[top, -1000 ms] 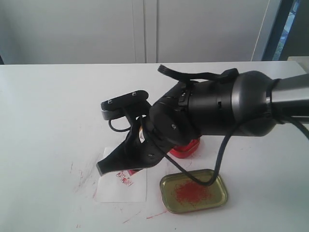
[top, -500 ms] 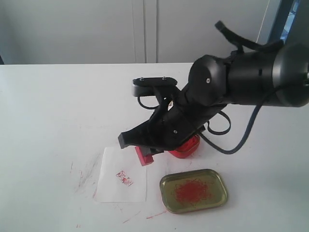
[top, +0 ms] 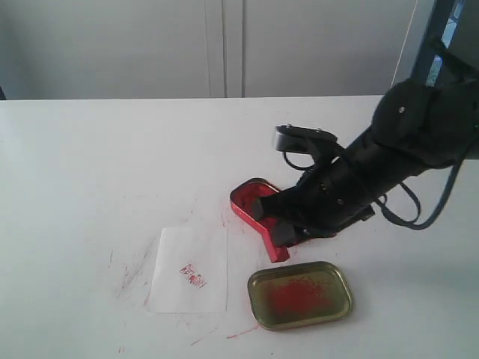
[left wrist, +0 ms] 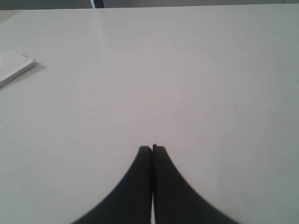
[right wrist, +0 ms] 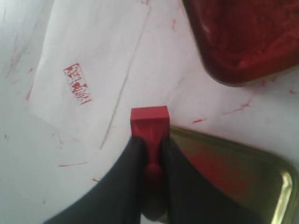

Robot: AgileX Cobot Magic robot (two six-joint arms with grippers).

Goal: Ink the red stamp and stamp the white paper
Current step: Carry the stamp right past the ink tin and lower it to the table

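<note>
Two hands are in view, and only the right one carries anything. The right hand (right wrist: 150, 150) is clamped on the narrow handle of the red stamp (right wrist: 149, 121), one dark finger on each side and the wider flat base sticking out past the fingertips. In the exterior view the red stamp (top: 272, 244) hangs low over the desk (top: 112, 164), just in front of the red rectangular ink tin (top: 244, 197) and near the back left corner of the gold metal lid (top: 301, 295). Whether its base touches the desk cannot be told.

From the right wrist the base sits over the bare strip between the white paper (right wrist: 88, 65) and the lid, beside the paper, not on it. The paper bears one small red rectangular imprint (right wrist: 78, 84); its characters are too small to read. The lid's inside is smeared with red paste, and thin red streaks (top: 135, 265) mark the desk around the paper.

The left hand (left wrist: 152, 149) hovers over bare desk, fingers pressed together, holding nothing.
</note>
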